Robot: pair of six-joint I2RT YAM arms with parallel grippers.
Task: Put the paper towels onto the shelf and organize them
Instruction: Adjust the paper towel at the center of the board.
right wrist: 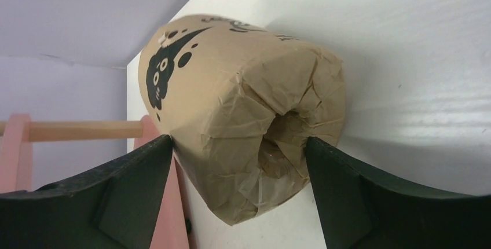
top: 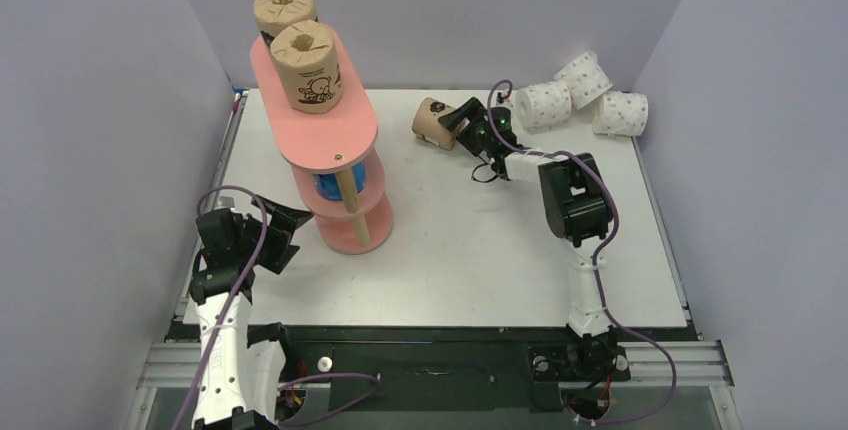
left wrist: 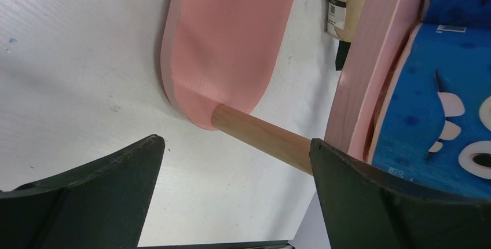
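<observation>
The pink shelf (top: 345,140) stands left of centre, with two brown paper towels (top: 284,10) (top: 307,67) upright on its top board and a blue roll (top: 328,186) on the middle tier. A third brown roll (top: 433,122) (right wrist: 243,116) lies on its side on the table. My right gripper (top: 457,120) (right wrist: 237,142) is open and straddles that roll's near end, fingertips close against its wrapper. My left gripper (top: 278,235) (left wrist: 237,142) is open and empty beside the shelf's base (left wrist: 231,40), facing a wooden post (left wrist: 260,136) and the blue roll (left wrist: 440,116).
Three white paper towels with pink dots (top: 545,105) (top: 585,78) (top: 620,113) lie together at the back right by the wall. Grey walls close in the table (top: 480,250) on the left, back and right.
</observation>
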